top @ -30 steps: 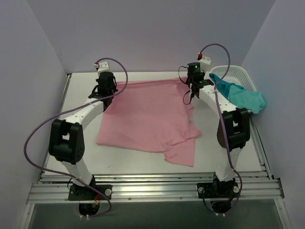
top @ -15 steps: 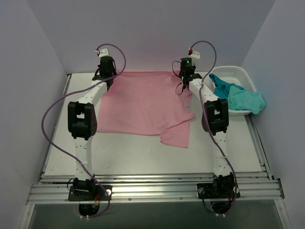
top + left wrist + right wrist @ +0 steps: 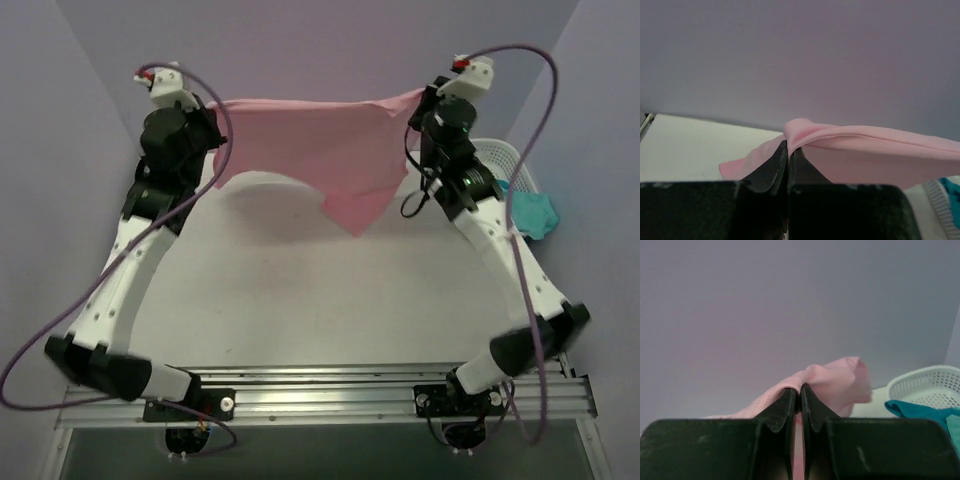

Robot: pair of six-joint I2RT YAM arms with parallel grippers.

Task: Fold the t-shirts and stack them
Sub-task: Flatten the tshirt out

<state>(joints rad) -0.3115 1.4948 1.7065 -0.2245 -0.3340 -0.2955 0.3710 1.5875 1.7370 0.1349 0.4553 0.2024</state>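
Observation:
The pink t-shirt (image 3: 320, 145) hangs in the air, stretched between both raised arms, its lower corner dangling above the table near the back. My left gripper (image 3: 213, 112) is shut on its left top corner; in the left wrist view the pink t-shirt (image 3: 865, 150) bunches over the shut left gripper (image 3: 789, 145). My right gripper (image 3: 425, 100) is shut on the right top corner, and the pink t-shirt (image 3: 835, 380) folds over the shut right gripper (image 3: 800, 388). A teal t-shirt (image 3: 535, 212) drapes over the basket at the right.
A white lattice basket (image 3: 500, 160) stands at the back right, partly behind the right arm, also seen as basket (image 3: 930, 385) with teal cloth (image 3: 920, 412). Purple walls enclose the white table (image 3: 300, 300) on three sides.
Both arms have risen from the table's back edge and lifted the pink t-shirt off the surface; it now hangs spread between them.

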